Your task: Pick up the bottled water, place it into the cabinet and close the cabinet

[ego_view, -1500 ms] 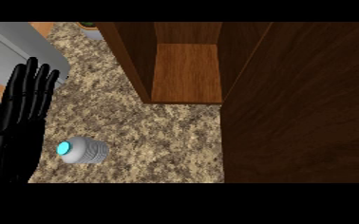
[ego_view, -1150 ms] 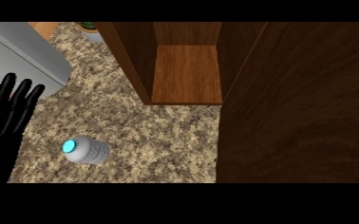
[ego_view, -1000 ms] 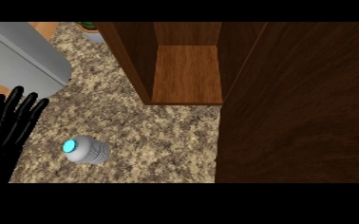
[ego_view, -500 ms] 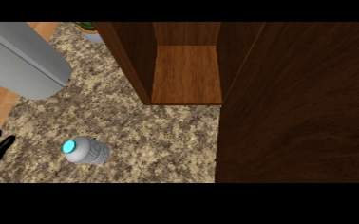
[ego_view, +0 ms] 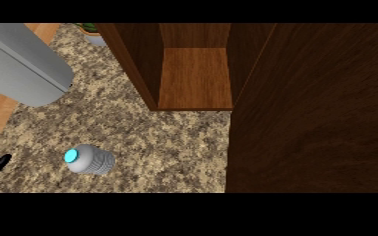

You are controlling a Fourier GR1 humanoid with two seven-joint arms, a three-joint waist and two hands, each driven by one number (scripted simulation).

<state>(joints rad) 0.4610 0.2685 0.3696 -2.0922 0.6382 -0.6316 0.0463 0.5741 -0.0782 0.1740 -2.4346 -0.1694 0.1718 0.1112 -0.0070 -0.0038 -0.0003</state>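
The bottled water (ego_view: 89, 159) is a small clear bottle with a glowing blue cap, seen from above on the speckled counter (ego_view: 170, 140) at lower left. The wooden cabinet (ego_view: 196, 75) stands open behind it, its inner shelf bare. Its dark door (ego_view: 303, 110) swings out toward me and fills the right side. Only a black sliver of my left hand (ego_view: 4, 161) shows at the left edge, a little left of the bottle and apart from it. My right hand is out of sight.
A grey object stands at the upper left of the counter. A potted plant (ego_view: 90, 31) peeks out behind the cabinet's left wall. The counter's left edge runs past a strip of orange floor (ego_view: 9, 112).
My left hand has slid down and left until almost all of it is out of the view. The hand no longer covers the grey object at upper left. The bottle has not moved.
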